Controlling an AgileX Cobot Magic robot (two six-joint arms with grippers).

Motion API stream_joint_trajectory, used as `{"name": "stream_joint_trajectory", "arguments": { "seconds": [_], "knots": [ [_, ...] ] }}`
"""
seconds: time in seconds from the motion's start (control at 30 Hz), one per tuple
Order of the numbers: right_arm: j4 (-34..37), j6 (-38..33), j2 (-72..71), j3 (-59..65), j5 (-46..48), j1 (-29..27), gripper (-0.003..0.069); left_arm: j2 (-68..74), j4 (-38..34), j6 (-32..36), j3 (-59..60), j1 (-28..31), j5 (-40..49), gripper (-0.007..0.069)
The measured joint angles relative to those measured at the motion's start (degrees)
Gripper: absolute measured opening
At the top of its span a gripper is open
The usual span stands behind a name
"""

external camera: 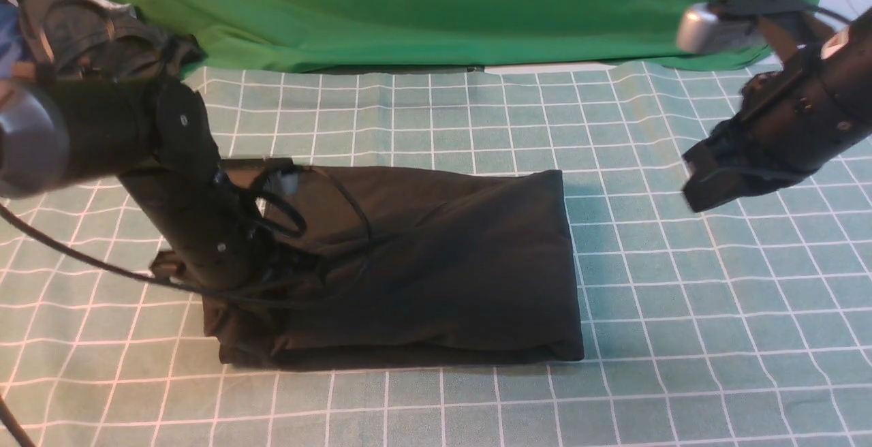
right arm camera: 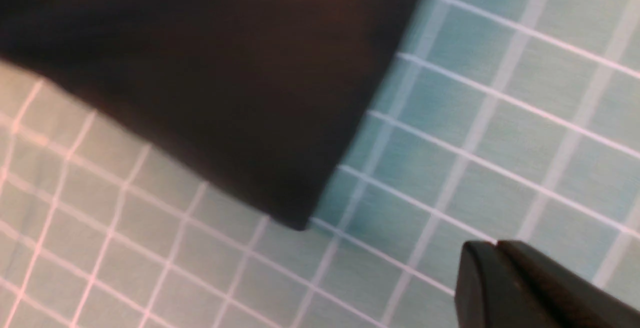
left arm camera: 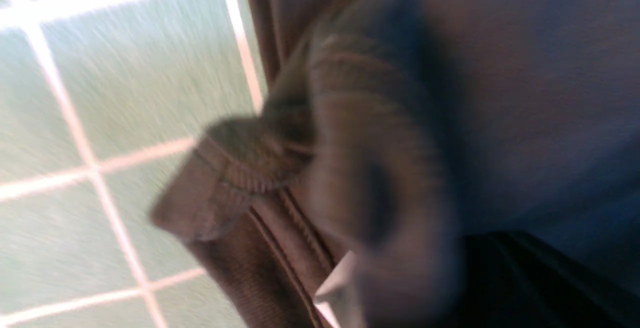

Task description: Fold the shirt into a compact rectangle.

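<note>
Shirt (external camera: 436,263) lies folded in a rough rectangle on the grid cloth (external camera: 681,311) — left claw, hidden behind its arm at the shirt's left end, closed, pinching cloth or not unclear; right claw (right arm camera: 496,245) pressed together, empty, off to the right

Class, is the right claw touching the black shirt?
Apart. The right wrist view shows checked tablecloth between the shut right claw and the corner of the shirt.

The table (external camera: 688,338) is covered by a pale green cloth (external camera: 422,127) gridded in white. The black shirt (external camera: 463,263) is laid near its middle, folded into a rough rectangle. A crumpled dark garment (external camera: 88,38) is heaped at the far left.
</note>
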Motion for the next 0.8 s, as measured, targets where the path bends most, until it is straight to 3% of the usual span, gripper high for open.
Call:
{"name": "stream_joint_trajectory", "arguments": {
  "seconds": [0.2,0.47,0.67,0.77,0.8],
  "knots": [
    [0.7,-0.6,0.0,0.0,-2.8,4.8,0.0019,-3.8,0.6,-0.4,-5.4,0.0,1.3,0.0004],
    [0.8,-0.8,0.0,0.0,-3.1,5.7,0.0019,-3.8,6.9,-3.4,-10.1,0.0,2.5,0.0025],
    [0.8,-0.8,0.0,0.0,-3.2,5.7,0.0019,-2.8,14.3,-8.4,-10.1,0.0,3.6,0.0157],
    [0.8,-0.8,0.0,0.0,-3.2,5.7,0.0019,-0.8,15.5,-10.4,-10.1,0.0,3.6,0.0316],
    [0.8,-0.8,0.0,0.0,-3.2,5.7,0.0019,-0.6,15.3,-10.4,-10.1,0.0,3.6,0.0324]
  ]
}}
